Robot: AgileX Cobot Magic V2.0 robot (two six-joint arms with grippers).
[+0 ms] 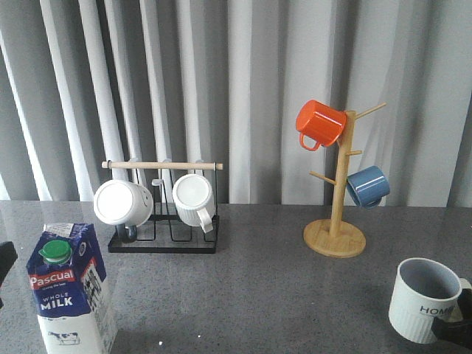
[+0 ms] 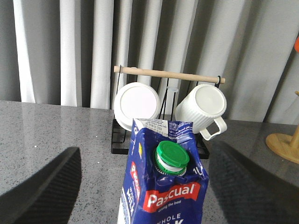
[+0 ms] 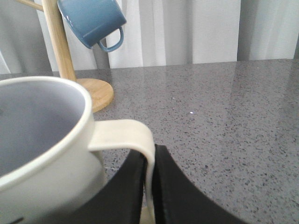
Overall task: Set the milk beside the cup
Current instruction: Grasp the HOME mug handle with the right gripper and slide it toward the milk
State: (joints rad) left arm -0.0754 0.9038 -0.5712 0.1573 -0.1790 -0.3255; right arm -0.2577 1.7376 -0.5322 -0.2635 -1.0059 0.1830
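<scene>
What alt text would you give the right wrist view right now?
The right gripper is shut on the cream handle of the cup, which stands on the grey table. Behind it, a blue mug hangs from a wooden mug tree.

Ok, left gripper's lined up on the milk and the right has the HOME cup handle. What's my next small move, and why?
Probably move the cup left toward the milk with the right gripper. In the left wrist view the open fingers flank the carton with gaps on both sides, so nothing holds it yet. The cup stands far across the table with the right gripper pinching its handle, so the cup can be brought over toward the carton.
</scene>
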